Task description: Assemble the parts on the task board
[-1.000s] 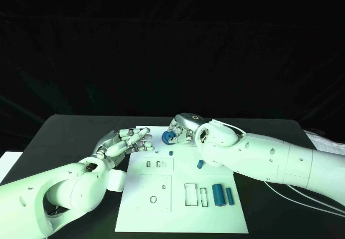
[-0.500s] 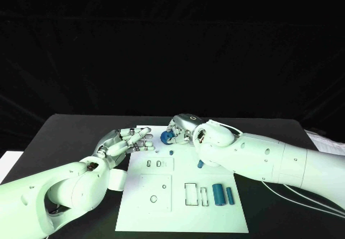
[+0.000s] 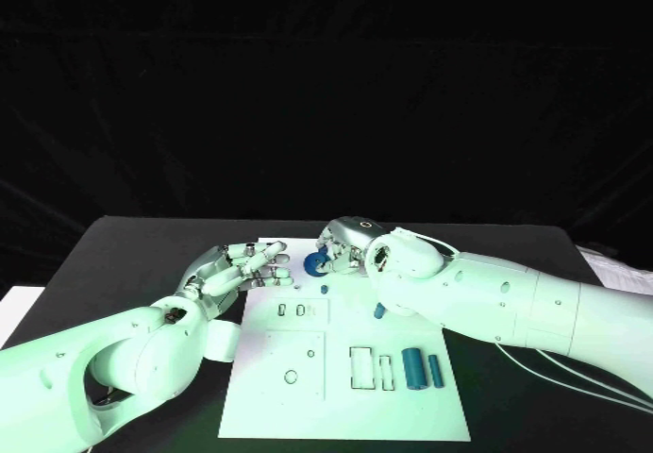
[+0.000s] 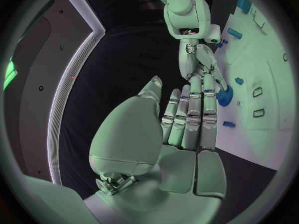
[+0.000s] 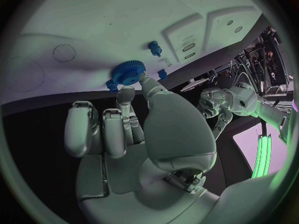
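Your right hand pinches the blue gear between its fingertips over the far end of the task board; the right wrist view shows the gear toothed, its flat face turned toward the board, close above it, contact not confirmed. Your left hand is released, fingers apart and holding nothing, just beside the gear at the board's left far corner, palm toward it. Small blue pegs stand on the board near the gear; two longer blue bars lie close together at the near right, long axes running toward you. The right hand is judged the working one. No label or writing is legible.
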